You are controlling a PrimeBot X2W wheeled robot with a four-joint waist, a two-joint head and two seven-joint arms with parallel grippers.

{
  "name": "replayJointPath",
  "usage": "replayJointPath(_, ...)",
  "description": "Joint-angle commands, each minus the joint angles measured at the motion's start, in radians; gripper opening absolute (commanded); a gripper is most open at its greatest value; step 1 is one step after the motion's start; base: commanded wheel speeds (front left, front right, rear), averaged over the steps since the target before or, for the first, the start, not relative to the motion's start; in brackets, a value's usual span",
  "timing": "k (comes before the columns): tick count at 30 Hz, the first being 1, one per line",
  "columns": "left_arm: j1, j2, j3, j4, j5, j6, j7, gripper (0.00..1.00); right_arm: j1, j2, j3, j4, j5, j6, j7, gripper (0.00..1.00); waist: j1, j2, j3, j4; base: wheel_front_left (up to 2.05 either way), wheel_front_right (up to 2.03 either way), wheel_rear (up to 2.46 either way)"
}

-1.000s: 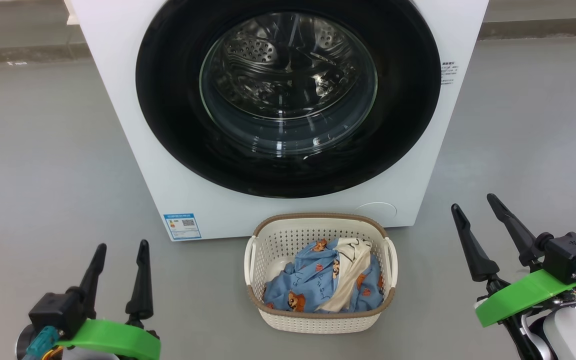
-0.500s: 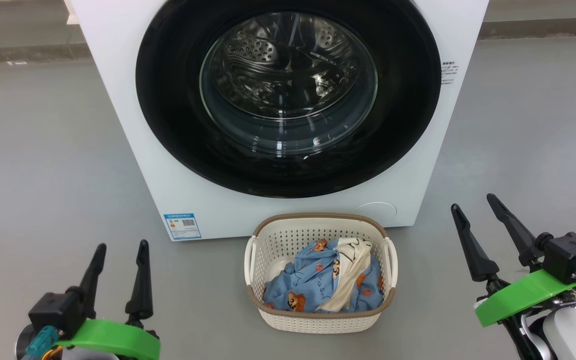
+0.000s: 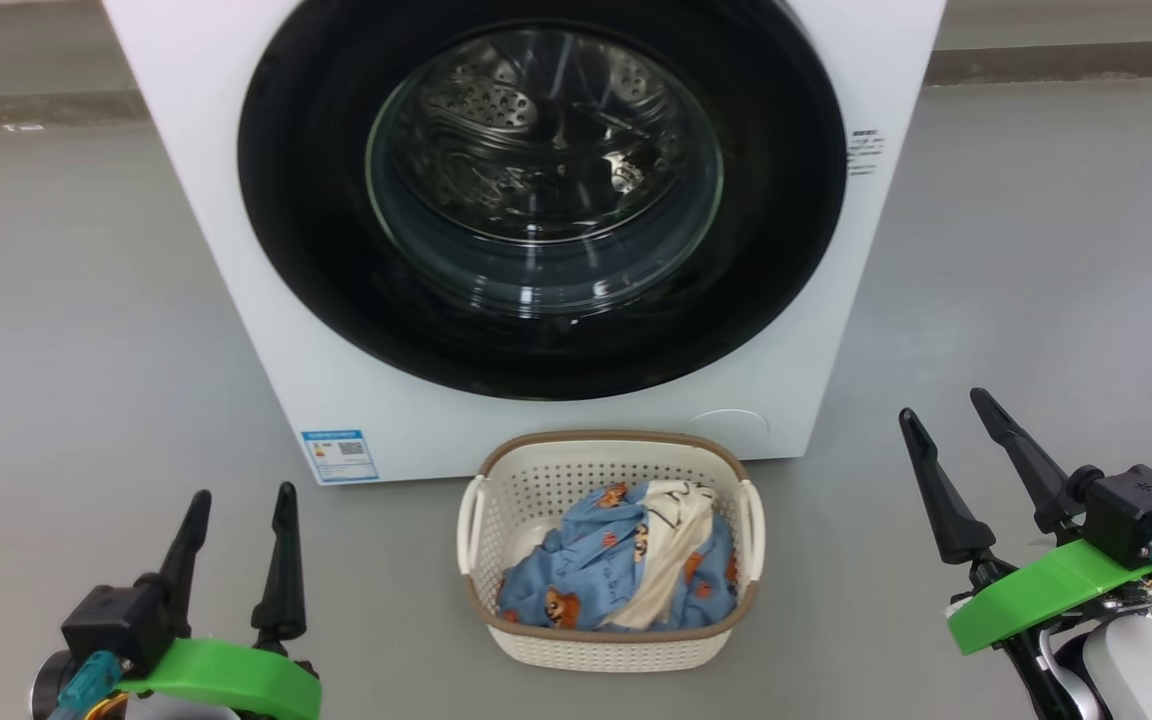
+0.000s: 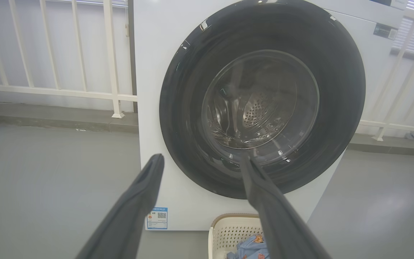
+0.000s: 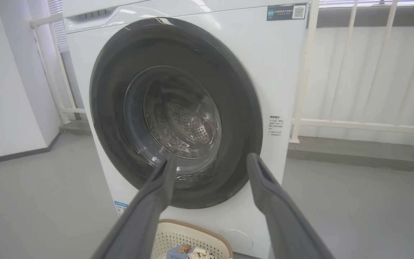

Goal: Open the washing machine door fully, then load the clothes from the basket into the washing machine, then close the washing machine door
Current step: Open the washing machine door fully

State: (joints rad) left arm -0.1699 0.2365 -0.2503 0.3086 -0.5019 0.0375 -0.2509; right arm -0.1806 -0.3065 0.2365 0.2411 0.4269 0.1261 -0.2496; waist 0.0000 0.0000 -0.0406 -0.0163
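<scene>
The white washing machine (image 3: 236, 250) stands straight ahead, and its round door (image 3: 306, 250) with the black rim and glass bowl is closed flat against the front. On the floor before it sits the cream basket (image 3: 608, 645), holding the clothes (image 3: 586, 575), blue printed fabric with a cream piece across it. My left gripper (image 3: 241, 500) is open at the lower left, well short of the machine. My right gripper (image 3: 946, 405) is open at the lower right, beside the basket and apart from it. The door (image 4: 185, 118) also faces the left wrist view, and the door (image 5: 110, 118) the right wrist view.
Grey floor (image 3: 66, 330) lies open on both sides of the machine. A white railing (image 4: 49, 90) runs behind it on a low kerb, and a white wall (image 5: 5, 90) stands off to the left side. A small blue label (image 3: 339, 455) sits low on the machine's front.
The whole head picture has shifted a little left, so the camera has moved. Both grippers stay open in the same places and nothing in the scene has moved.
</scene>
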Motion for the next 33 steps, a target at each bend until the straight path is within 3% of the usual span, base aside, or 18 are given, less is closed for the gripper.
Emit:
replayJointPath(1,-0.055,0.026,0.030,-0.014,0.001,0.007,-0.009,1.00,-0.037,-0.016,0.013,-0.021,-0.010,0.005,-0.012,1.00,0.0000,0.0000,0.000,0.000,1.17,1.17,-2.35)
replayJointPath(17,-0.049,0.029,0.025,-0.021,-0.020,-0.003,-0.008,1.00,-0.037,-0.015,0.014,-0.017,-0.006,0.005,-0.012,1.00,0.0000,0.0000,-0.007,-0.002,1.08,1.07,-2.15)
replayJointPath(33,-0.040,0.034,0.014,-0.024,-0.030,0.001,-0.004,1.00,-0.030,-0.016,0.008,-0.018,-0.004,0.005,-0.012,1.00,0.0000,0.0000,-0.011,-0.006,0.16,0.16,-0.31)
